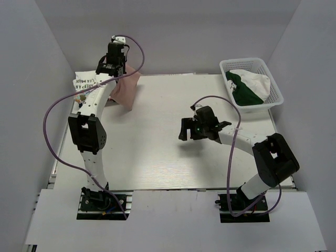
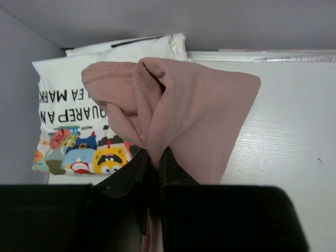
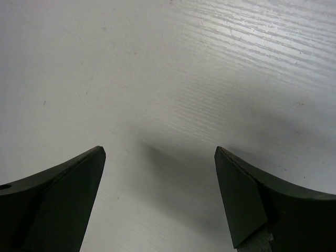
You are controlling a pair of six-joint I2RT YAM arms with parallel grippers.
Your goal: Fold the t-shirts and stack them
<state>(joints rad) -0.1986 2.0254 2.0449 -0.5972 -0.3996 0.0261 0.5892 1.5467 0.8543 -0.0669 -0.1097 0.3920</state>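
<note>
My left jaws are clamped on a thin pinch of the dusty-pink t-shirt [image 2: 194,110], dangling at the counter's [image 1: 157,157] eleven o'clock beside the white cartoon t-shirt [image 2: 65,118]; bunched so, it may slip or land crumpled. My right jaws stand apart, empty

The dusty-pink cotton t-shirt [image 2: 194,105] is draping over the folded white printed t-shirt [image 2: 63,89], covering part of its dark lettering and cartoons. Its own lower end is hiding behind the black left gripper [image 2: 155,156]. Far right corner: green-and-white cloth [image 1: 247,90] is lying in the white plastic basket [image 1: 241,61], too bunched to identify.
</note>
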